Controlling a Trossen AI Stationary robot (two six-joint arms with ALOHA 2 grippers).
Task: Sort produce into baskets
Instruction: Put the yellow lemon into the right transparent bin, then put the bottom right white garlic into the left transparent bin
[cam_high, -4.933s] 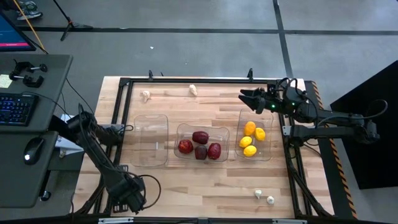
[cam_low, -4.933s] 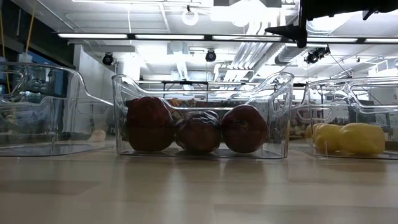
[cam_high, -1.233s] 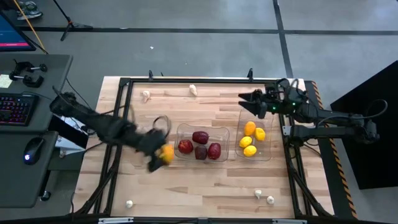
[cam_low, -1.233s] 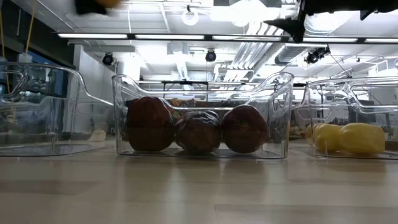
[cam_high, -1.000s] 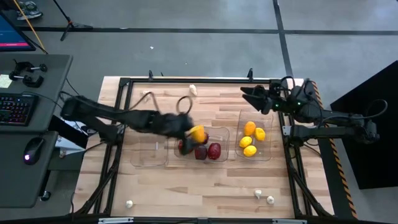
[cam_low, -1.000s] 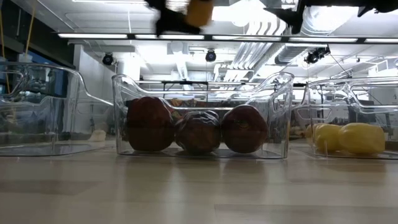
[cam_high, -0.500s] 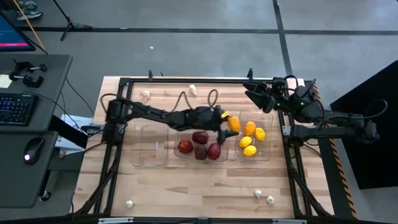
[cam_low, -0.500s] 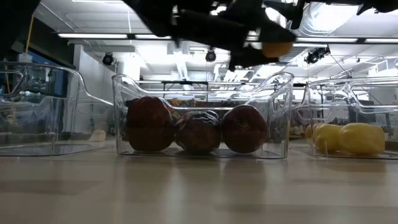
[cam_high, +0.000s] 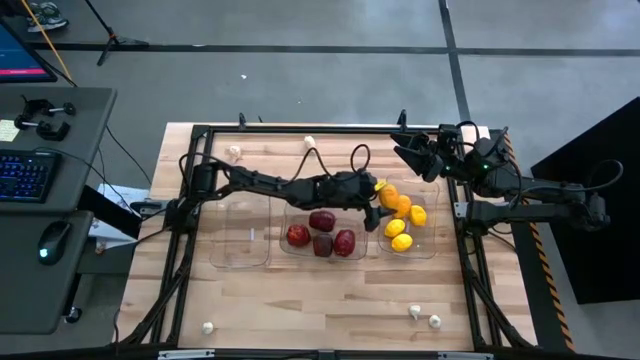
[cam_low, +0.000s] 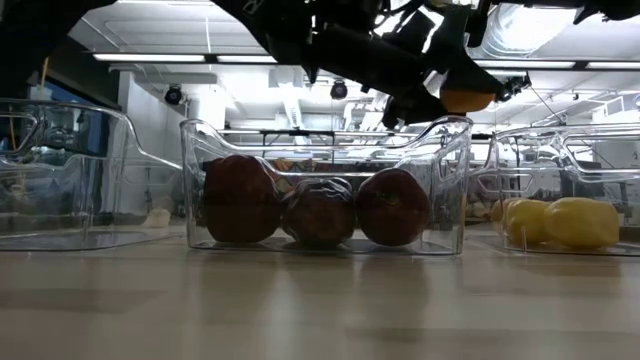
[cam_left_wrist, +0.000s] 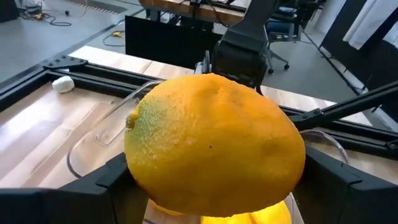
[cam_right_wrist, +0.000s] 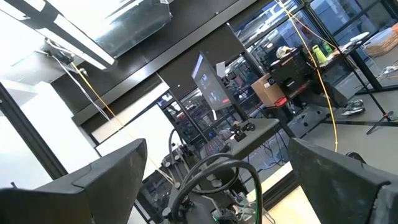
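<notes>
My left gripper (cam_high: 382, 191) reaches across from the table's left and is shut on an orange lemon (cam_high: 388, 193) above the left rim of the right clear bin (cam_high: 432, 240), which holds several yellow and orange lemons (cam_high: 402, 242). The lemon fills the left wrist view (cam_left_wrist: 214, 146) and shows high in the low view (cam_low: 468, 98). The middle bin (cam_high: 290, 210) holds several dark red pieces (cam_high: 322, 220) resting on its floor. The left bin (cam_high: 243, 230) holds nothing. My right gripper (cam_high: 402, 152) is open and empty above the table's far right. My left gripper pinches the orange lemon between its two fingers, one on each of two opposite sides (cam_left_wrist: 134, 177). The fingers (cam_left_wrist: 102, 183) come about level from the table's left. The lemon is lifted clear, above the right bin's rim.
Small white garlic pieces lie on the table: two near the far edge (cam_high: 234, 153) (cam_high: 310, 143), one at the near left (cam_high: 208, 327), two at the near right (cam_high: 415, 312) (cam_high: 434, 321). A desk with a keyboard (cam_high: 25, 175) stands left of the table.
My left gripper has carried the orange lemon toward the table's right edge, from above the middle bin to above the right bin's left rim. It has stayed shut on the lemon, which stays lifted clear.
</notes>
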